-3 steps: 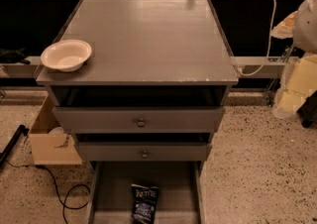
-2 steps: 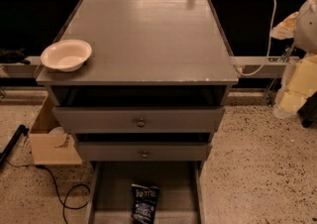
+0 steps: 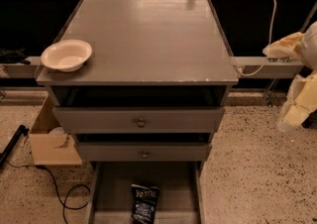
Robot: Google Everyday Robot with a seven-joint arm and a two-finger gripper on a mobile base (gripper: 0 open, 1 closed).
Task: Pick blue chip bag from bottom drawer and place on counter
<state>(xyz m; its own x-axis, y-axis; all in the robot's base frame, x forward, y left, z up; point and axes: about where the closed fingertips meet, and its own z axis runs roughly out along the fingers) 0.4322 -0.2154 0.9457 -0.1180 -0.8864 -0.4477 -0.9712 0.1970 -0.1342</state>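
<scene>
My tool [image 3: 297, 105] sits off right of the grey tabletop [image 3: 148, 34], can't tell its grip. Left corner has a white bowl [image 3: 66, 55], blue chip bag [image 3: 144, 203] lies in the bottom drawer [image 3: 116, 183], speckled floor [image 3: 257, 168] all around.

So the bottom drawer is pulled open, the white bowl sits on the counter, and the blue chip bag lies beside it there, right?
Not quite. The blue chip bag lies in the open bottom drawer, not on the counter; the white bowl does sit there. The camera view shows it. The gripper is at that view's right edge, away from the bag.
</scene>
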